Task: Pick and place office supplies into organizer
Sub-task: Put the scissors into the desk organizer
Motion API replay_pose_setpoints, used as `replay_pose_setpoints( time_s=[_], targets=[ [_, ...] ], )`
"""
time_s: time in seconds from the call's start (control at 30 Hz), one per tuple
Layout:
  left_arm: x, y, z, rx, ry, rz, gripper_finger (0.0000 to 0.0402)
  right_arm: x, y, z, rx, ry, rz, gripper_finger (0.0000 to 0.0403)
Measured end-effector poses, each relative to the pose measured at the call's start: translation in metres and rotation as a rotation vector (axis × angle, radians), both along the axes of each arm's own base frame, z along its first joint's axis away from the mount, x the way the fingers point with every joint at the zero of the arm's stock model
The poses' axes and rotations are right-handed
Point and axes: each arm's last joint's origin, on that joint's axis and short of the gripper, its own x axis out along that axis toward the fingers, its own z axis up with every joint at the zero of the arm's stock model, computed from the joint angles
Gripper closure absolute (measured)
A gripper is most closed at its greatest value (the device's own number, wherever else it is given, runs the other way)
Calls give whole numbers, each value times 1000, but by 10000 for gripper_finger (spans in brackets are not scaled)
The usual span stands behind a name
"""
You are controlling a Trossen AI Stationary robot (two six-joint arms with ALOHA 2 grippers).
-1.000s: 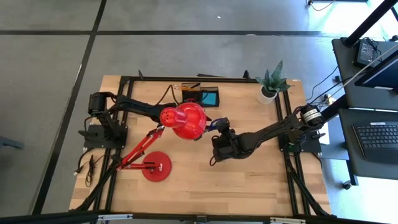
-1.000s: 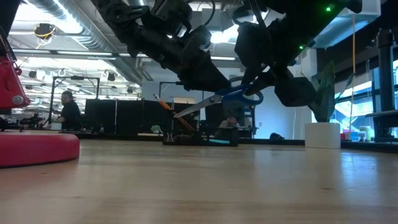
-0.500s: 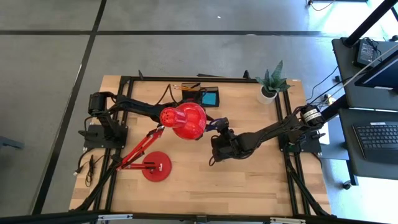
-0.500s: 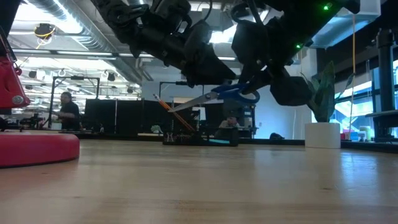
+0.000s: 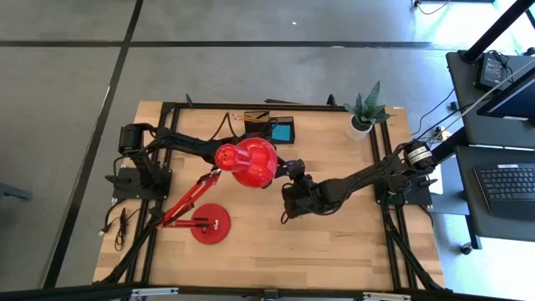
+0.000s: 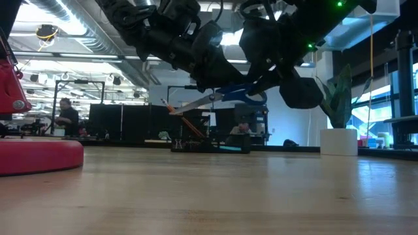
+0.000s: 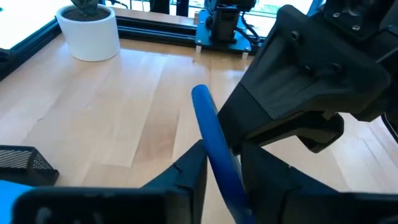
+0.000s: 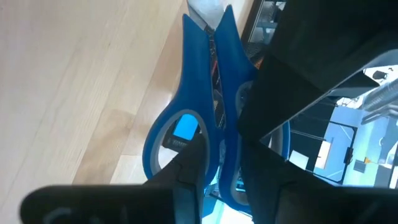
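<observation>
Blue-handled scissors [image 6: 225, 96] aloft, near-level

Glossy blue plastic scissors [image 8: 186, 118]; pale wood table [image 7: 124, 112].

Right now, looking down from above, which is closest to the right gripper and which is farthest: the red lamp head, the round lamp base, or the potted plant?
Measured from the right gripper in the high view:
1. Red lamp head, just beside it toward the left arm.
2. Potted plant, at the table's far right corner.
3. Round lamp base, toward the near left of the table.
Plant and base are nearly even, so that order is uncertain.
</observation>
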Motion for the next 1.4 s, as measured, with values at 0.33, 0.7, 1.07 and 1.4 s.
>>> replay_pose_setpoints(
  time_s=[0.33,0.7,1.07,1.4],
  targets=[
    [0,0,0,76,4,-28,375,0,0,0,0,2,0,300],
    [-1,1,-1,90,9,-36,375,-2,6,-1,48,-33,2,215],
    [-4,18,3,95,-3,2,375,-26,6,21,258,-197,-155,164],
    [-26,31,57,211,-179,38,375,-42,0,24,342,-318,-312,165]
  ],
)
